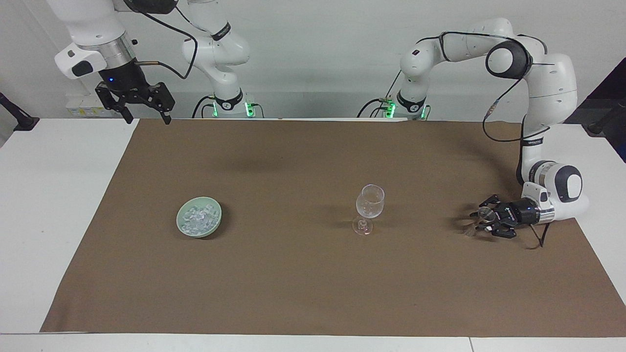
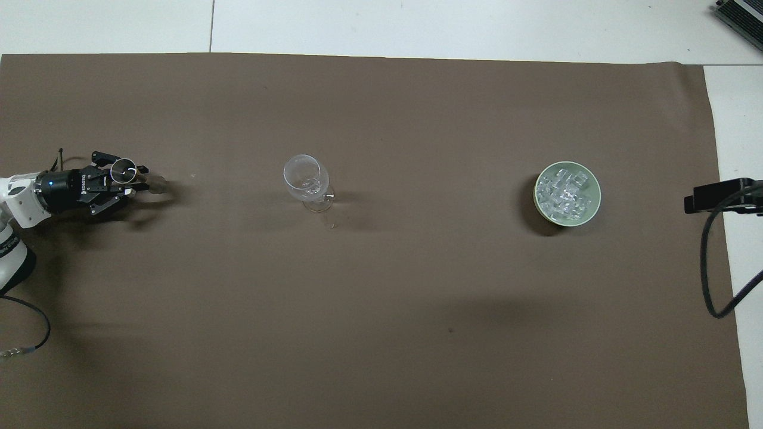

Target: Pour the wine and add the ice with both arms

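A brown mat (image 1: 293, 283) covers most of the white table (image 1: 49, 195). A pale green bowl (image 1: 182, 226) sits on the mat toward the right arm's end of the table. A clear stemmed glass (image 1: 369, 205) stands upright on the mat near the middle, well apart from the bowl. A second small clear glass vessel (image 2: 124, 171) stands toward the left arm's end of the table, its round rim visible from above.

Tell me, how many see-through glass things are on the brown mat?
2. A stemmed wine glass stands mid-mat. A small clear vessel sits within the left gripper at the left arm's end.
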You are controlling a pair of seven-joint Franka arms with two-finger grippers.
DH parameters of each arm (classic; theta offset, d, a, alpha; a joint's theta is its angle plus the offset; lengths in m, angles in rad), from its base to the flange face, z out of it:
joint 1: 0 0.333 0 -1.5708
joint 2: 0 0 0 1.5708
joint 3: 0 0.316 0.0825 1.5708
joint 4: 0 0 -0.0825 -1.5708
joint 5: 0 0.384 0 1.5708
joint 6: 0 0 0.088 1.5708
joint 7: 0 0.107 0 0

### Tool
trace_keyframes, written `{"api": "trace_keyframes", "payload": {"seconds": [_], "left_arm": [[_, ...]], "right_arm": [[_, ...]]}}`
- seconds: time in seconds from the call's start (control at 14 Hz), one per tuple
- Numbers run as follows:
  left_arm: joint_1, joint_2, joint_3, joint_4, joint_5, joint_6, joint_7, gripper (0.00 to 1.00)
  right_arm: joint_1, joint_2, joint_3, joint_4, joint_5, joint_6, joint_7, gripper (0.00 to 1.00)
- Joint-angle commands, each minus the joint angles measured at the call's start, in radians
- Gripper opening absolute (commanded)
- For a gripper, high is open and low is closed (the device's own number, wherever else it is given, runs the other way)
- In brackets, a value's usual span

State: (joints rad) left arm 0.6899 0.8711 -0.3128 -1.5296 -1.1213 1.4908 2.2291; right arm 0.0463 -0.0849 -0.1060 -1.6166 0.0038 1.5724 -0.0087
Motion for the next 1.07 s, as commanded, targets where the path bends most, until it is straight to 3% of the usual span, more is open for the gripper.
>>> {"api": "trace_keyframes", "payload": {"seconds": [0.0,0.43,0.64,0.86,1.0], "left_arm": [[0.019,0.012,-0.008,-0.003,-0.018,-0.020,0.029,0.31],[0.022,0.011,-0.009,-0.001,-0.018,-0.018,0.029,0.14],[0.014,0.006,-0.012,0.005,-0.018,-0.018,0.029,0.11],[0.008,-0.015,-0.071,0.017,-0.021,-0.009,0.024,0.09],[-0.021,-0.061,-0.081,0.022,-0.020,-0.006,0.024,0.03]], "right_arm": [[-0.006,-0.003,0.002,-0.002,-0.002,0.006,-0.028,1.00],[-0.006,-0.003,0.002,-0.002,-0.002,0.006,-0.028,1.00],[-0.006,-0.003,0.002,-0.002,-0.002,0.006,-0.028,1.00],[-0.006,-0.003,0.002,-0.002,-0.002,0.006,-0.028,1.00],[-0.006,-0.003,0.002,-0.002,-0.002,0.006,-0.028,1.00]]}}
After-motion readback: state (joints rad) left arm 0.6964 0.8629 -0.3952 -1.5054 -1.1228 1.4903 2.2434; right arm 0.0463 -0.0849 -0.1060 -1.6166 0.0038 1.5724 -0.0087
